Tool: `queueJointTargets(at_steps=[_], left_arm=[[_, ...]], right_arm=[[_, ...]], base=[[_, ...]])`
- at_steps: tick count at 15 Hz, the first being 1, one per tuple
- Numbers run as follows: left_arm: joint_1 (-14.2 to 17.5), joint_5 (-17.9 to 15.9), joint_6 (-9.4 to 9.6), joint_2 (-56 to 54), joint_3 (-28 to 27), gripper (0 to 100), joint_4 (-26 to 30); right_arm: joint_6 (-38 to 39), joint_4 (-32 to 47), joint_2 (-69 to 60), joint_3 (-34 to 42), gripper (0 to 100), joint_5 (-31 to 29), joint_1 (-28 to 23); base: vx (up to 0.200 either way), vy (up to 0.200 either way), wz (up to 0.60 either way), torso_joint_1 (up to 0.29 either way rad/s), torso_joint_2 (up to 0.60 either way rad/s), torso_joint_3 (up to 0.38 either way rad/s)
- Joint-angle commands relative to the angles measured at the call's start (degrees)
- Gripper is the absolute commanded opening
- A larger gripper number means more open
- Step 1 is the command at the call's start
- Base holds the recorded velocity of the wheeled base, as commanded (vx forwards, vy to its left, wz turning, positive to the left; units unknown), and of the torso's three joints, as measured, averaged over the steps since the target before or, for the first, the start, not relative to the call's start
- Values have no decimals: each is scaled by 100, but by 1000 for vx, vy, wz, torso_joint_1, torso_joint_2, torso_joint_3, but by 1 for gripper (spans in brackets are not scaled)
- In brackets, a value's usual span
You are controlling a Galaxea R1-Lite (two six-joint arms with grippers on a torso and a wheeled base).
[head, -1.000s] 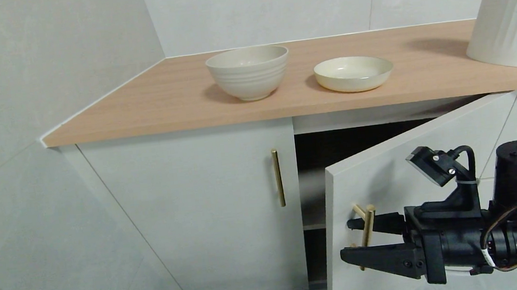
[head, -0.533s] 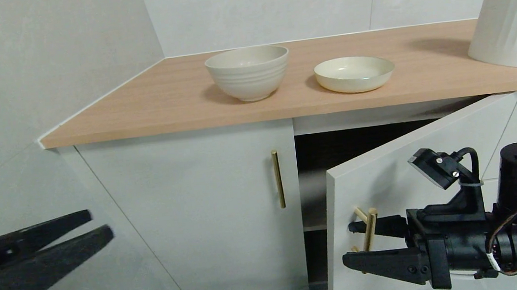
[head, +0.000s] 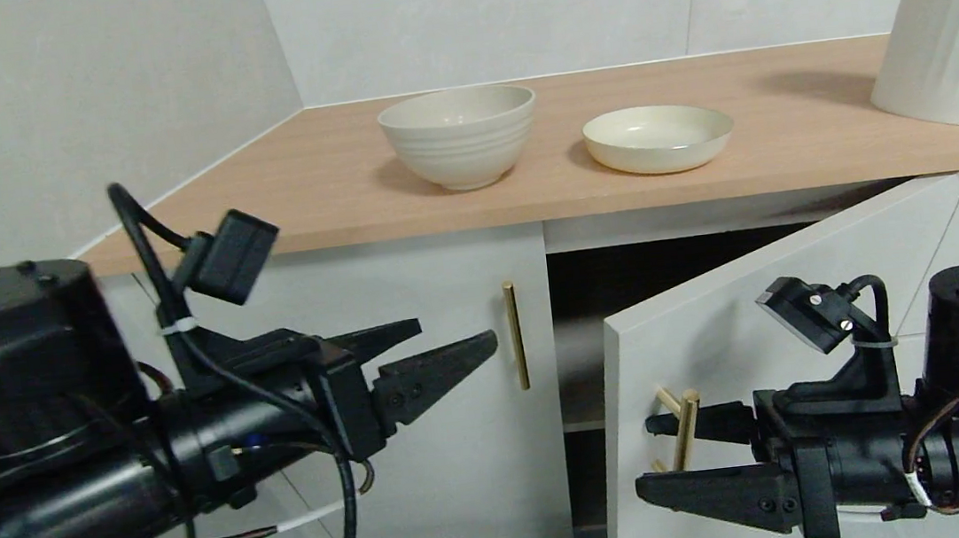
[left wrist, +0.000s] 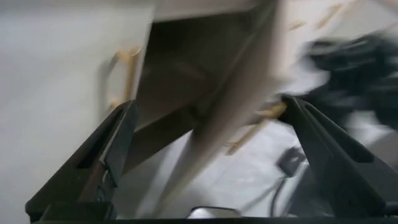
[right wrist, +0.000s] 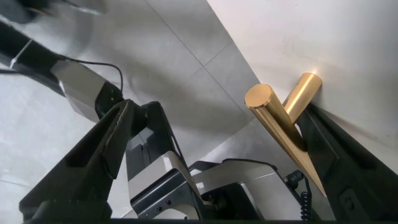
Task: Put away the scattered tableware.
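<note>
While hanging before the shut left door, near the left handle: left pincer, released, gripping nothing. Two doors, two handles, two pincers. On the wooden surface, one deep bowl and one shallow dish, near but apart. Right door ajar; cabinet interior dark, contents beyond telling. Right pincer released, straddling the right handle. One white ribbed vessel far right.

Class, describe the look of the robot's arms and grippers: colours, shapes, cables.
Both are matte black. The left gripper and right gripper each have two long wedge fingers tapering to tips. Behind them sit thick cylindrical housings. A boxy camera rides a bracket above each wrist, its black cable bound with a white tie.
</note>
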Motion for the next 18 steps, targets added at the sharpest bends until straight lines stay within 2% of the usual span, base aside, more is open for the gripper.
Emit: queueJointTargets(at_steps=[1,2,5,7,10,11,12,14,15,16,18], left_arm=[[13,71,51,949,149,100,-412],[13,150,51,1081,131,0,-596],[-48,264,43,1415,149,0,-1510],[-48,220,43,1608,158,0,-1853],[-224,-52,51,1933,-1,0,-2073],[-356,-289,51,2215,-80,0,-2143],[-391,-360,60,2355,-133,0,-2143],[-400,-483,289,3094,-581,0,-2363],[-409,-492,456,3296,-563,0,-2653],[-444,-474,631,3621,-537,0,-3171],[-453,-483,658,3893,-563,0,-3927]], right_arm=[[-12,-8,6,7,100,-6,-2],[-12,-8,6,15,100,-6,-2],[-12,-8,6,33,100,-14,-2],[-12,-8,-3,33,100,-14,-2],[-109,-8,6,51,100,-14,-2],[-126,-8,6,59,100,-14,-11],[-126,-8,-3,68,100,-14,-2],[-126,-8,6,77,100,-14,-11],[-126,-8,-3,86,100,-14,-11],[-135,-8,-11,95,100,-23,-11],[-135,-8,-11,103,100,-23,-11]], base=[[0,0,0,0,0,0],[0,0,0,0,0,0],[0,0,0,0,0,0],[0,0,0,0,0,0],[0,0,0,0,0,0],[0,0,0,0,0,0],[0,0,0,0,0,0],[0,0,0,0,0,0],[0,0,0,0,0,0],[0,0,0,0,0,0],[0,0,0,0,0,0]])
